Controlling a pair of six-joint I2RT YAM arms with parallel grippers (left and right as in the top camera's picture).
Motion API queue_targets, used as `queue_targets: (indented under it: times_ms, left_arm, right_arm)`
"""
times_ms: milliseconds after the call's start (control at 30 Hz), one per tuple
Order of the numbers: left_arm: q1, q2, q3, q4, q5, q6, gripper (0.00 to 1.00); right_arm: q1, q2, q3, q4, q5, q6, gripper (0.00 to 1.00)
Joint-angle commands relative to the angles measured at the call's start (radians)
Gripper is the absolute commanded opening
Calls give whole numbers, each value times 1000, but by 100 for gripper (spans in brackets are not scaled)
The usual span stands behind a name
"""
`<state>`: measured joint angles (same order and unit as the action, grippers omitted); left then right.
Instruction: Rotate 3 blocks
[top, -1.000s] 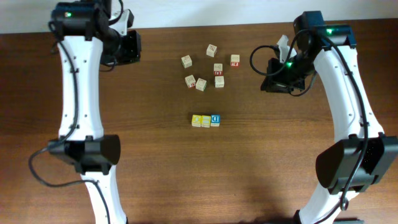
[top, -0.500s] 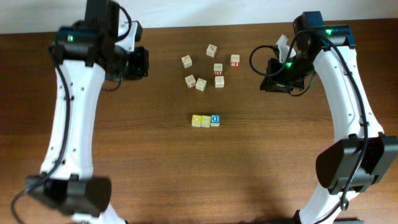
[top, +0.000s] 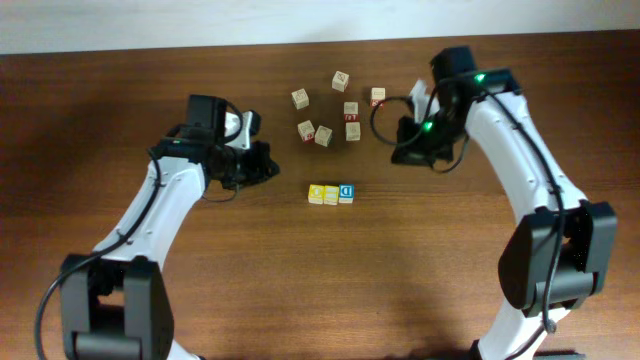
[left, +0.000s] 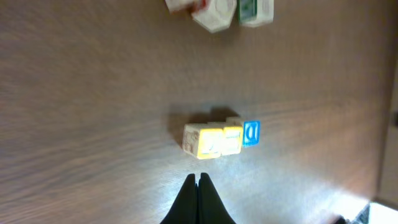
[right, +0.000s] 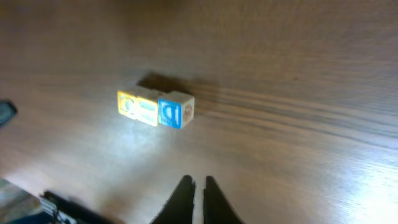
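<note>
Three blocks lie side by side in a row on the brown table: a yellow-faced one (top: 317, 193), a second yellow-faced one (top: 331, 193) and one with a blue "D" (top: 346, 192). My left gripper (top: 270, 165) hovers to their left and slightly behind, shut and empty. My right gripper (top: 400, 150) hangs behind and to the right of the row, its fingers almost together with nothing between them. The left wrist view shows the row (left: 221, 138) just beyond my shut left gripper (left: 199, 177). In the right wrist view the blue "D" block (right: 169, 113) lies ahead of my right gripper (right: 198, 180).
Several cream cubes with red-marked faces (top: 323, 135) are scattered behind the row, between the two arms; some show at the top of the left wrist view (left: 214, 12). The table's far edge meets a white wall (top: 300, 20).
The left arm has swung from the back left corner in toward the row. The right arm has moved left and closer to the blocks, and its fingers have drawn together.
</note>
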<state>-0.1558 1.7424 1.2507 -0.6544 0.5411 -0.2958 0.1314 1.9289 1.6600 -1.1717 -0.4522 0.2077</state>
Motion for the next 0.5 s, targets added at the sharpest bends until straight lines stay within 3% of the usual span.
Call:
queue_targets:
  times_ms: [0,233,467]
  left_arm:
    - [-31,59,0,-11,77,84,0]
    - [-32,128,0,-27,74,137,0]
    - [-32,139,0,-15,-34,132,0]
  right_arm:
    - [17,-19,-142,89,-41,101,4]
    - [54,-19,-333,281,-42,214,4]
    - [86,-19,-416,460,-44,273,4]
